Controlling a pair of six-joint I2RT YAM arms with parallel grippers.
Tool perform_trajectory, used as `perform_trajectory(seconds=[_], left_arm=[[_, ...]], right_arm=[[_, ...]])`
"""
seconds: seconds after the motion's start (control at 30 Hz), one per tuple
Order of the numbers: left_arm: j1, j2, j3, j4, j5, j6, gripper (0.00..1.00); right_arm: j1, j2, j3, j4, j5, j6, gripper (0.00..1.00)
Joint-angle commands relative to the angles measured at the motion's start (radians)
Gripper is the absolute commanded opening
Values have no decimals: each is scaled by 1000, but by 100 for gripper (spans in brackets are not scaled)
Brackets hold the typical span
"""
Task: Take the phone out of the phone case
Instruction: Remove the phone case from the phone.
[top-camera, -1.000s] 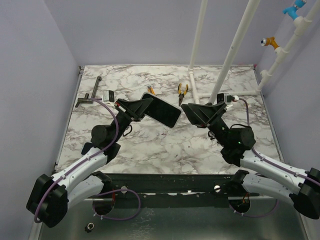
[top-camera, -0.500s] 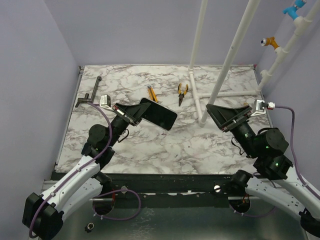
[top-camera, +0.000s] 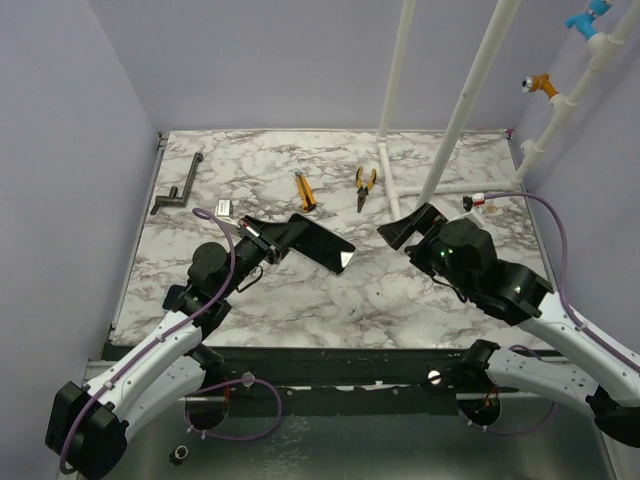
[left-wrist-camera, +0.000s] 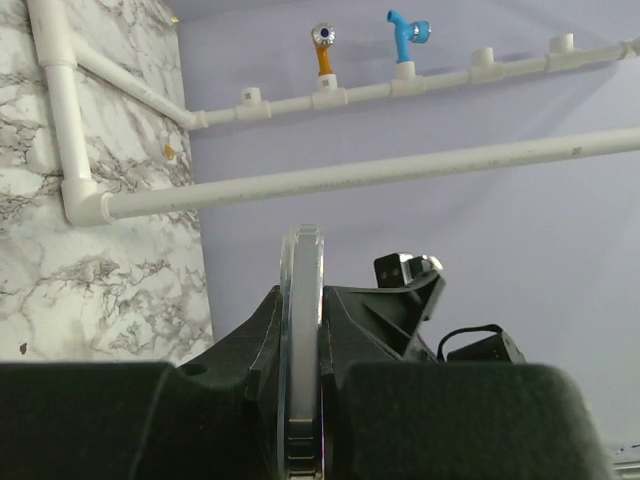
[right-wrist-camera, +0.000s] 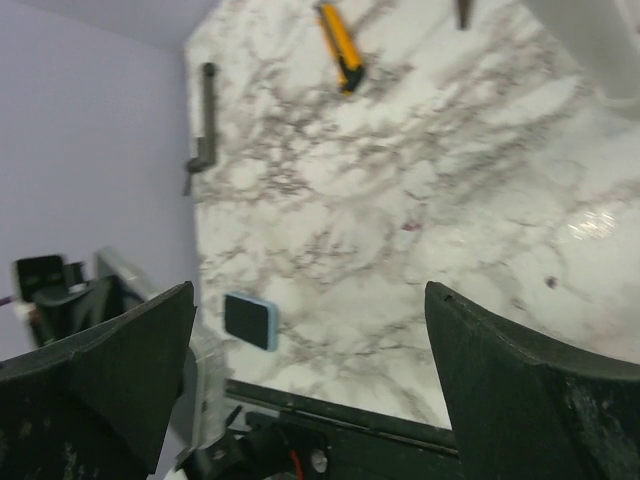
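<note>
Left tool (top-camera: 286, 236): nipped tight onto case (left-wrist-camera: 302, 300) edge, phone (top-camera: 325, 245) tilted over desk (top-camera: 330, 300) centre | Right tool (top-camera: 398, 232): spread wide, empty, at phone's 3 o'clock | Progress: phone seemingly not yet out; whole separation left to do.

I can pass over the bare front of the table (top-camera: 330, 300). The phone (top-camera: 322, 243) sticks out in the middle. White pipes (top-camera: 445, 140) block the back right; pliers (top-camera: 365, 183) lie beside them.
</note>
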Motion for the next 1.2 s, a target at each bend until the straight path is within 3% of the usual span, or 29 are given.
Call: perform_trajectory(seconds=[0.0,0.13,0.2,0.3,0.53,0.73,1.17], left_arm=[[4,-49,-16,28,28,-18,0],[5,-63,-19,28,50,-7,0],[5,-70,-20,28,57,-3,0],[5,-87,-30,28,53,1,0],[5,-91,-31,28,42,9,0],[5,-98,-26,28,42,9,0],[5,-106,-30,28,22,21,0]], right_arm=[[3,-39,-36,-165,91,74,100],[3,-281,-255,198,-18,-38,94],[3,-361,-310,294,-82,-75,94],[3,-348,-296,299,-172,-89,92],[2,-146,-210,345,-403,-107,79],[2,-97,-231,455,-471,-88,68],[3,-88,-247,450,-465,-68,57]])
